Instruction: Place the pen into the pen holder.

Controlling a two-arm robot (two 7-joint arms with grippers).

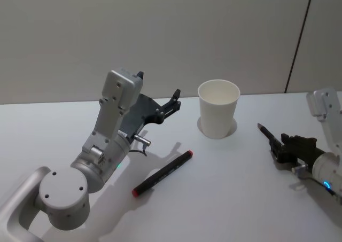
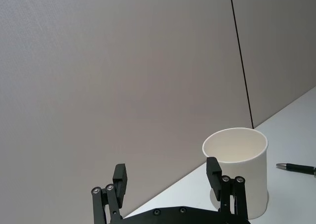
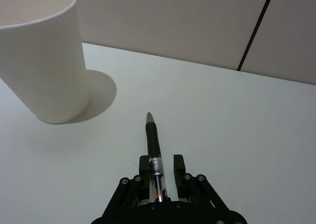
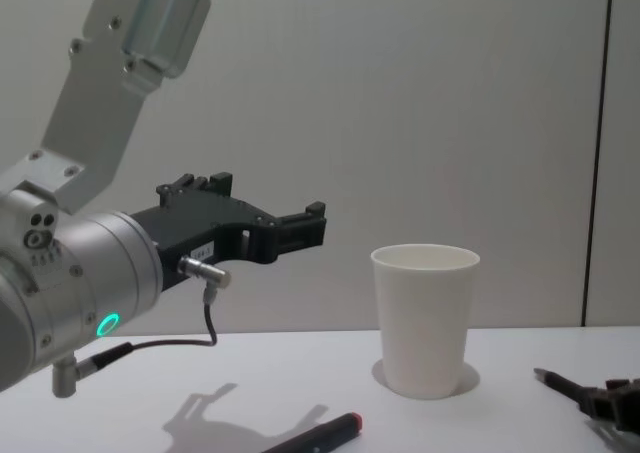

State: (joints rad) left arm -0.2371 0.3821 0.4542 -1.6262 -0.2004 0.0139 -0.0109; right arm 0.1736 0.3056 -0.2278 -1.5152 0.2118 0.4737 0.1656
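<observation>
The pen holder, a plain white paper cup (image 1: 218, 109), stands upright at the back middle of the table. A slim black pen (image 3: 154, 146) sticks out from my right gripper (image 3: 160, 160), which is still a little open around it low over the table to the right of the cup (image 3: 42, 61), with the tip pointing toward it. In the head view the right gripper (image 1: 278, 146) sits near the right edge. My left gripper (image 1: 175, 99) hangs open and empty in the air, left of the cup (image 2: 237, 169); its fingers (image 2: 120, 179) are spread wide.
A black marker with red ends (image 1: 163, 172) lies diagonally on the white table (image 1: 224, 199), in front of the cup and below the left arm. A grey wall stands close behind the table.
</observation>
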